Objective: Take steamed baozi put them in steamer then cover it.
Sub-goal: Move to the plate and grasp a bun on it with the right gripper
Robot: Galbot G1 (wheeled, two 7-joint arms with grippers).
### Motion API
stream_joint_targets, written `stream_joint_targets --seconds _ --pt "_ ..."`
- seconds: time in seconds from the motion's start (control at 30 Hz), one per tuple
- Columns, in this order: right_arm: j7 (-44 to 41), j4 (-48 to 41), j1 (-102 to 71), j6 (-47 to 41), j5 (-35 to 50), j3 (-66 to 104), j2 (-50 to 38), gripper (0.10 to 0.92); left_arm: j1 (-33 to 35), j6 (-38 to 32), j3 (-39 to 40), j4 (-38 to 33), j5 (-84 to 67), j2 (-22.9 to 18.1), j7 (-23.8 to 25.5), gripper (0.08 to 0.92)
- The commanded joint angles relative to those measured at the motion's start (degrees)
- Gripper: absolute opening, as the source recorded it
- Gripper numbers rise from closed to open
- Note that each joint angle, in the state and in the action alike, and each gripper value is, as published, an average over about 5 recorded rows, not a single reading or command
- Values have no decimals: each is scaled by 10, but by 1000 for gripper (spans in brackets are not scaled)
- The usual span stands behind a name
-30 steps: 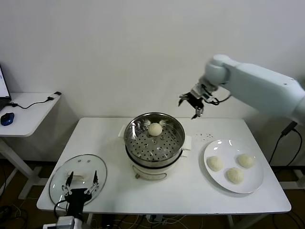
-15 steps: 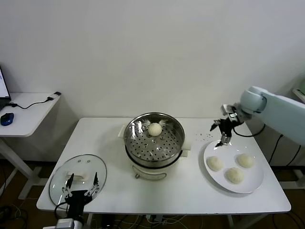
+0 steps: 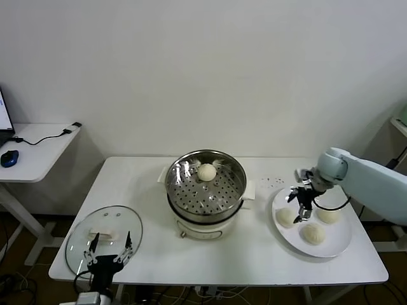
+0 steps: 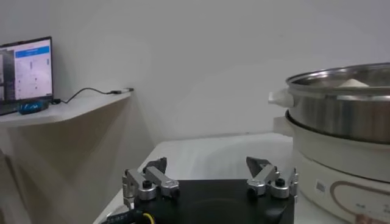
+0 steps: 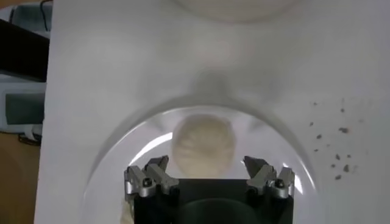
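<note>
Since a second ago the right gripper (image 3: 300, 204) has swung from high behind the steamer (image 3: 205, 187) down to the white plate (image 3: 331, 246) on the right side of the white table (image 3: 254, 260), and now hangs over the plate's near-left bun. Its fingers (image 5: 149, 178) stand wide apart with nothing between them; the right wrist view looks straight down past them onto that steamed baozi (image 5: 203, 143), which lies ahead of the open jaws, not yet touched. Two more buns (image 3: 328, 214) (image 3: 313, 233) lie on the plate, close together but apart, and a fourth bun (image 3: 206, 171) sits on the perforated floor at the back of the steamer.

The left gripper (image 3: 107, 250) is parked low at the table's front-left corner, fingers (image 4: 149, 181) spread wide and empty, over the cover (image 3: 121, 219), which lies flat near that corner with its white handle (image 3: 104, 235) up.

No brand or label can be read; the panel on the pot base (image 4: 341, 192) in the left wrist view is too faint to make out, and the laptop screen (image 4: 25, 72) on the side desk (image 3: 38, 149) is illegible. The head view shows bare tabletop between steamer and plate, and a few dark specks (image 5: 338, 143) beside the plate. The left wrist view and the head view show the steamer's side wall; only the head view shows all four buns
</note>
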Motion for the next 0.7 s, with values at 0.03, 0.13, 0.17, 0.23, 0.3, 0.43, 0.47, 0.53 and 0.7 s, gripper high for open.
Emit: stream_joint_targets --seconds 0.03,0.13,0.17,0.23,0.3,0.43,0.47,0.53,0.7 --pt "3 -45 -56 4 -46 48 30 823 0 -3 0 4 2 1 0 823" --pt "4 -48 -59 7 -47 53 35 823 1 -4 0 6 3 1 0 823" --pt "4 -49 -59 7 -47 55 37 823 1 -4 0 6 4 1 0 823" --pt "3 -50 -59 8 -46 57 39 820 1 -5 0 7 5 1 0 823" --pt "2 -50 -57 8 -45 58 39 808 1 -5 0 7 5 1 0 823" --pt "1 -51 -54 10 -43 58 40 748 1 -5 1 6 7 0 0 823" --pt "1 -51 -54 11 -42 58 41 736 1 -5 1 6 7 0 0 823" --pt "0 -50 -51 12 -39 58 40 718 2 -6 2 6 8 0 0 823" --pt "0 -38 -27 11 -16 47 26 698 4 -8 1 5 8 0 0 823"
